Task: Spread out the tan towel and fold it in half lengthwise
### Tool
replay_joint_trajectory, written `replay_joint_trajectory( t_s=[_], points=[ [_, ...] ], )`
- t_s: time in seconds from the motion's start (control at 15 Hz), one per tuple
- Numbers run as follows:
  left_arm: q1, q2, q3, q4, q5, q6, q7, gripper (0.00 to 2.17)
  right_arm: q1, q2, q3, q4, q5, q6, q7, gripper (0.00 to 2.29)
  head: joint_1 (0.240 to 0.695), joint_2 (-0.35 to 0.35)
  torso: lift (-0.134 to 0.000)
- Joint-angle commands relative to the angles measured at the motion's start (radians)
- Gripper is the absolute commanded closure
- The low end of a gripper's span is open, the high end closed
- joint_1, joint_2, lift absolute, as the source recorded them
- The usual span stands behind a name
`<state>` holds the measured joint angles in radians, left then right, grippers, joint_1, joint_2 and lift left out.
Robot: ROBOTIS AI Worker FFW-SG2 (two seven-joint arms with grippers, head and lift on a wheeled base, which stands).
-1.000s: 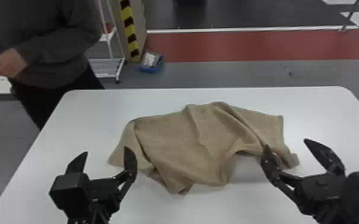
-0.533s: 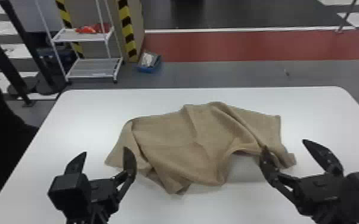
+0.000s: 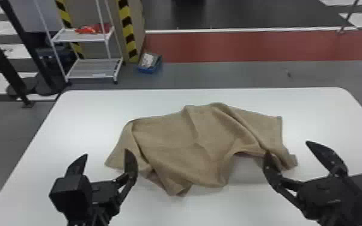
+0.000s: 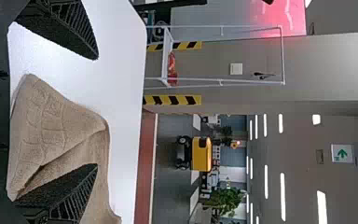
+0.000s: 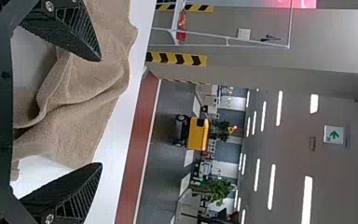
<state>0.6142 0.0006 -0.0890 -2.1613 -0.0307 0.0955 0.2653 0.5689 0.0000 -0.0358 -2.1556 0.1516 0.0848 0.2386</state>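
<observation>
The tan towel (image 3: 171, 144) lies crumpled across the middle of the head view, on the white table (image 3: 84, 114). At lower left, the left pincer (image 3: 105, 154) has its fingers wide apart, with nothing between them; at lower right, the right pincer (image 3: 287, 148) is spread just as wide and empty.

The likeliest trouble is a bad pinch: with the edges tucked and rumpled, a pincer could catch two layers, or a ridge instead of a corner, and pulling would then drag the whole heap along. Uneven pulling could leave it skewed, so the lengthwise halves would not meet.

Each pincer's inner finger covers a bit of the towel's near edge, and whether either touches the cloth is unclear. The corners folded underneath are hidden, and both arms are cut off by the bottom of the frame
</observation>
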Motion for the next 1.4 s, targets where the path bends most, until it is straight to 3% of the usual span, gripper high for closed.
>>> replay_joint_trajectory(
  t_s=[0.0, 0.2, 0.33, 0.67, 0.8, 0.87, 1.33],
  points=[
    [-0.001, -0.003, 0.0, 0.001, 0.0, 0.002, 0.0, 0.05, 0.017, 0.001, -0.039, 0.003, 0.039, -0.049, 0.027, 0.08, 0.695, 0.051, -0.123],
    [-0.004, -0.003, -0.003, 0.006, -0.002, 0.002, -0.001, 0.05, 0.028, 0.001, -0.098, 0.016, 0.097, -0.147, 0.108, 0.08, 0.695, 0.038, -0.123],
    [-0.005, -0.003, -0.003, 0.011, -0.002, 0.002, -0.001, 0.05, 0.029, 0.001, -0.139, 0.023, 0.197, -0.178, 0.16, 0.08, 0.695, 0.026, -0.123],
    [-0.011, -0.003, -0.003, 0.021, -0.002, 0.002, -0.001, 0.05, 0.032, 0.001, -0.2, 0.033, 0.373, -0.144, 0.18, 0.1, 0.695, -0.023, -0.123],
    [-0.013, -0.003, -0.005, 0.021, -0.002, 0.002, -0.001, 0.05, 0.022, 0.001, -0.202, 0.039, 0.437, -0.098, 0.234, 0.15, 0.695, -0.04, -0.123],
    [-0.013, -0.003, -0.005, 0.021, -0.002, 0.002, -0.001, 0.05, 0.012, 0.001, -0.197, 0.049, 0.457, -0.089, 0.26, 0.19, 0.695, -0.045, -0.123],
    [-0.013, -0.003, -0.005, 0.029, -0.006, -0.001, -0.001, 0.05, -0.083, 0.001, -0.13, 0.158, 0.464, 0.003, 0.265, 0.28, 0.695, -0.038, -0.123]
  ],
)
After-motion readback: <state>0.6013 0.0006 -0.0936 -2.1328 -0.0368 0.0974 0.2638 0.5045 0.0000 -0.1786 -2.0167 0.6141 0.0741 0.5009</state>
